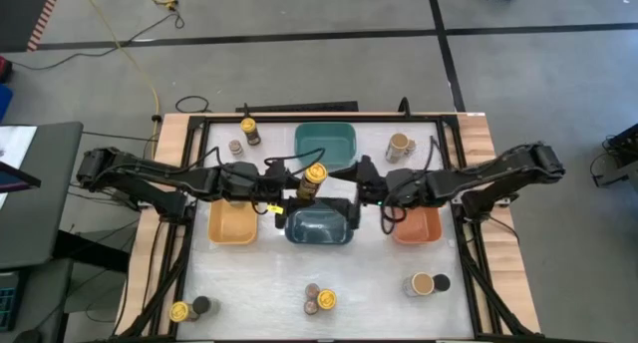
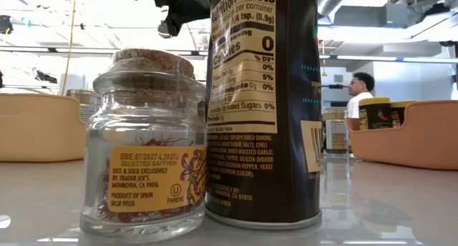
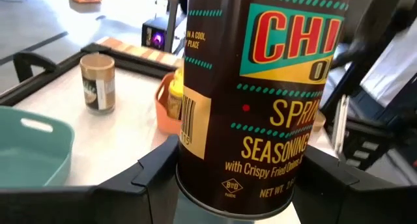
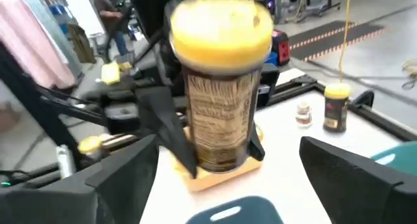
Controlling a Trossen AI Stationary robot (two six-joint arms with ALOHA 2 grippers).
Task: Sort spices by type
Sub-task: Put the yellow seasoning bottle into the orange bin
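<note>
Table (image 1: 379, 283), pale, ringed by jars and four bins. Item: yellow-lidded seasoning jar (image 1: 312, 180), mid-table, above the gap between the teal bin (image 1: 326, 140) and dark-blue bin (image 1: 319, 225). We find the left end effector (image 3: 238, 168) clamped on its base; right end effector (image 4: 228, 168) just beside, fingers wide apart, empty. Risk, in our judgement: the tall jar tilting in that low grip.

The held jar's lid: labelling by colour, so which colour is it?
Yellow. The lid on the jar in the left claw shows best in the right wrist view.
</note>
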